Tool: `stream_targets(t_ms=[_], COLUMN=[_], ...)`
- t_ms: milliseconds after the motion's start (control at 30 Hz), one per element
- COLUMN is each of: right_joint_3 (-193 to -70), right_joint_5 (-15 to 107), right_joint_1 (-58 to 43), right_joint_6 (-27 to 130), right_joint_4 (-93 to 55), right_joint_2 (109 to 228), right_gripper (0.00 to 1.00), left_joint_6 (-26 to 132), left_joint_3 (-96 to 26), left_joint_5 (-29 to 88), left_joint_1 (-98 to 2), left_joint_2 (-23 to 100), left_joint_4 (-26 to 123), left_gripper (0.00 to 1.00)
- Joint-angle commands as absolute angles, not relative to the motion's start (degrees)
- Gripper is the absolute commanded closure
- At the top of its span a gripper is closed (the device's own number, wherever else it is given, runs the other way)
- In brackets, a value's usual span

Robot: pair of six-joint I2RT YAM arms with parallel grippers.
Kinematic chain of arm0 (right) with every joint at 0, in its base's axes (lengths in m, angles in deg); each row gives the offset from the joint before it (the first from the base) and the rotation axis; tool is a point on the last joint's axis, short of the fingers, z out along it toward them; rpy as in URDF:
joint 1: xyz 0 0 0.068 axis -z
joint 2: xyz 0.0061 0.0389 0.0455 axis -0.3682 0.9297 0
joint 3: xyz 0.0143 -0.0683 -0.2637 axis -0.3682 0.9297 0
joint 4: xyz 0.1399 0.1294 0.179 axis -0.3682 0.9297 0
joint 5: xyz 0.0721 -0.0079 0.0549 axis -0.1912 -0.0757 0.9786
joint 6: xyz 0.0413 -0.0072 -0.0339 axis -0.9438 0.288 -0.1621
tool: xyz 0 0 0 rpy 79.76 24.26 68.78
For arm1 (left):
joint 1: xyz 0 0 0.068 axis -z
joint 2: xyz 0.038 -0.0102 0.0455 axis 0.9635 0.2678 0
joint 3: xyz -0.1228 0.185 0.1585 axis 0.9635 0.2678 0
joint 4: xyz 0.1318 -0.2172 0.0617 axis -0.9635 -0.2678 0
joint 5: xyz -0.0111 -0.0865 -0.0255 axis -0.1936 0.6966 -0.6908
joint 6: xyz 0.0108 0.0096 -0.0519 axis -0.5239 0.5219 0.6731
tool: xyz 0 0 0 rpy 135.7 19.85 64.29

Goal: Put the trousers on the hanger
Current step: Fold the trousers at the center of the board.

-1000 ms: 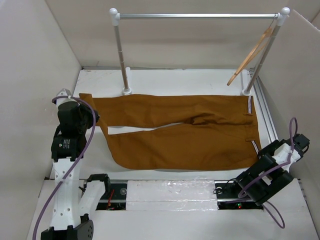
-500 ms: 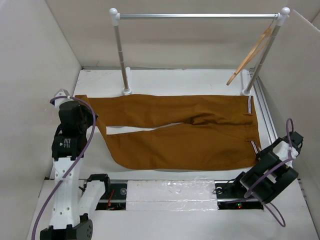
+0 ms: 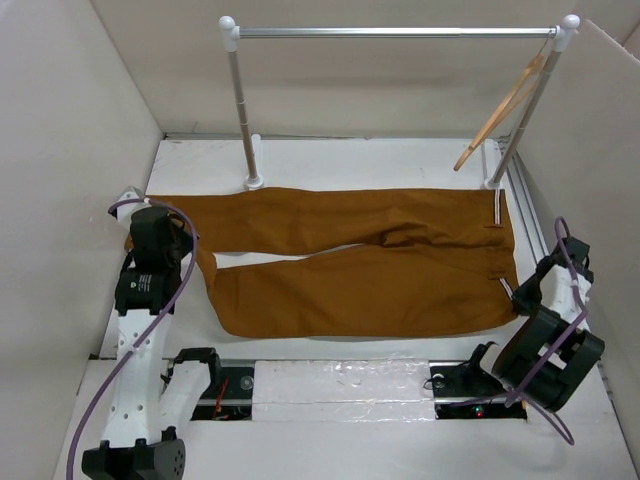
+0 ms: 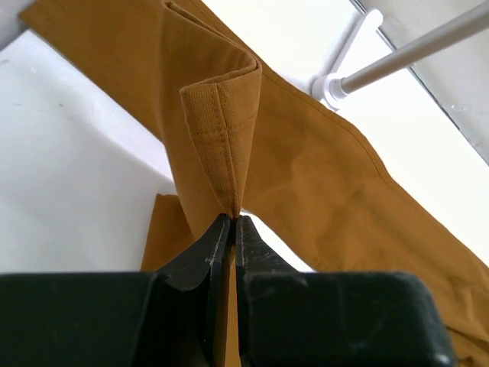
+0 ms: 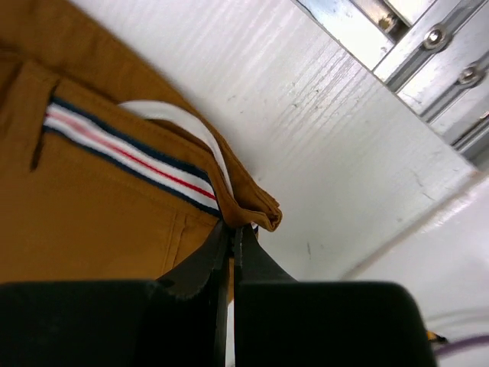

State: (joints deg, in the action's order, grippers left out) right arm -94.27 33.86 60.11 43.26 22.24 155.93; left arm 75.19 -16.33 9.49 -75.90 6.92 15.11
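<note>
Rust-brown trousers are pinched at a left-end leg hem by the left gripper and at the near right waistband corner by the right gripper, fingers clamped tight.

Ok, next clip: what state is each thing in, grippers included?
trousers: laid out flat, one leg hem lifted.
hanger: hooked on the rail, bare.
left gripper: shut on a trousers leg hem.
right gripper: shut on the trousers' waistband corner.
</note>
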Motion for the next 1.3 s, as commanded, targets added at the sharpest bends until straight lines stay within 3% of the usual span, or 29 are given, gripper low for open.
stream_targets(t_ms=[0, 300, 767, 1000, 1267], right_joint_3=[-104.55, -122.59, -148.43, -156.68, -170.41], right_joint_5=[32.62, 36.66, 45.09, 47.47, 46.06], right_joint_1=[58.26, 54.84, 44.28, 43.75, 42.52], right_joint_6=[48.87, 55.3, 50.38, 48.44, 46.69], right_joint_4=[26.13, 29.66, 18.68, 13.48, 12.34], right_joint_2=[152.63, 156.49, 184.35, 194.89, 207.55], right_gripper=[1.0, 1.0, 1.0, 1.0, 1.0], left_joint_6=[74.63, 75.6, 78.94, 77.27, 76.74], left_joint_3=[-16.58, -22.73, -37.84, -51.63, -70.44], left_joint_5=[5.42, -7.5, -25.34, -32.37, -29.83], left_joint_1=[-75.61, -76.22, -78.42, -78.42, -84.14], left_joint_2=[6.88, 18.2, 42.29, 56.32, 74.8], left_joint_4=[19.72, 18.49, 11.82, 8.47, 6.53], left_gripper=[1.0, 1.0, 1.0, 1.0, 1.0])
